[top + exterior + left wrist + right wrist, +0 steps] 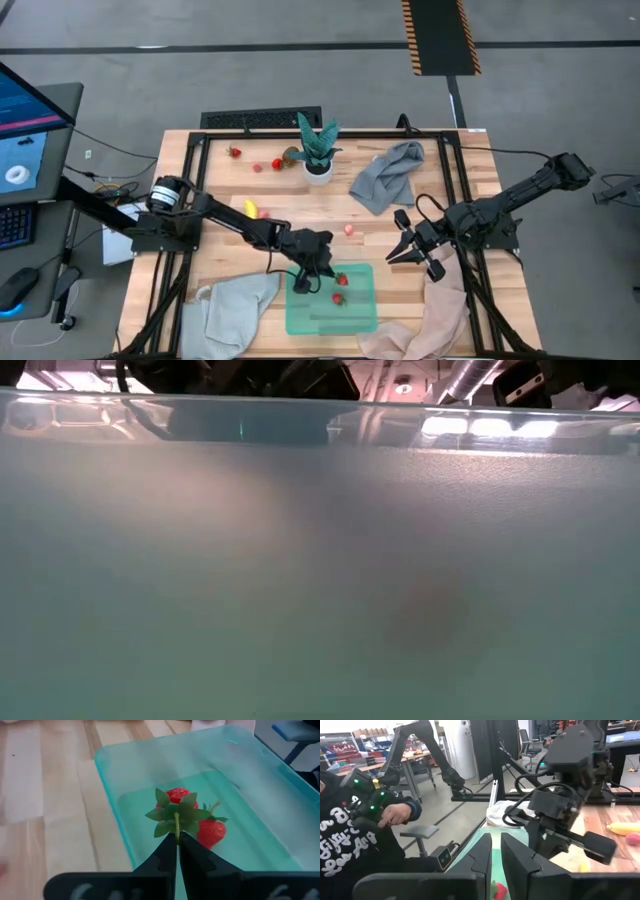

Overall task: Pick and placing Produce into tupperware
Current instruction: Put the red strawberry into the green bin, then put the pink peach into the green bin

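One red strawberry lies in mint tupperware (pixel 125 770).
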